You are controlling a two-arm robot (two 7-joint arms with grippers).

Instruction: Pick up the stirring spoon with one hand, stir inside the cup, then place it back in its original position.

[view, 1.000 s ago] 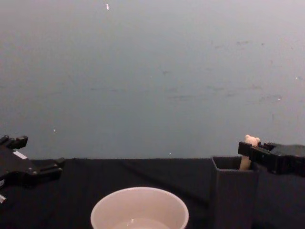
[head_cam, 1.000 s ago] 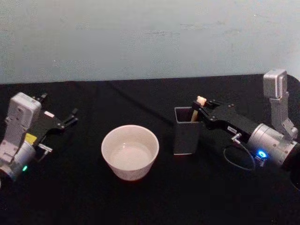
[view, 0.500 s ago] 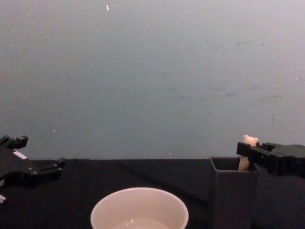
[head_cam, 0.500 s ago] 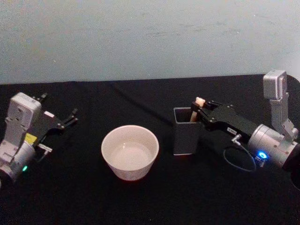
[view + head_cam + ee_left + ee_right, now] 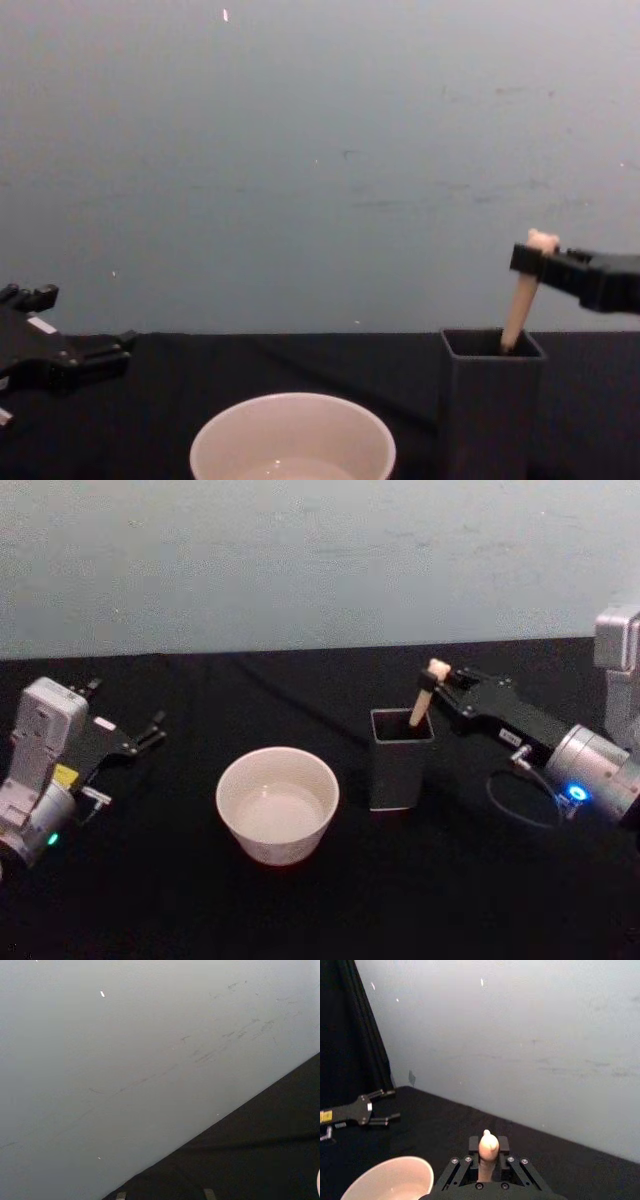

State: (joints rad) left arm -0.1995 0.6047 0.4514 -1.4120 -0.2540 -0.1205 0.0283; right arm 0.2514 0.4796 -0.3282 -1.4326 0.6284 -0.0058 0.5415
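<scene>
Right gripper (image 5: 440, 677): is clenching the stirring spoon (image 5: 422, 702) just under its bear head, above the holder (image 5: 398, 775).
Stirring spoon: is leaning, its lower end inside the holder's square mouth.
Open room: bare black table (image 5: 300, 910) is lying between holder and cup (image 5: 275, 845).
Cup: is sitting left of the holder, apart; contents unclear.
Left gripper (image 5: 152, 730): is resting released, far left.
</scene>
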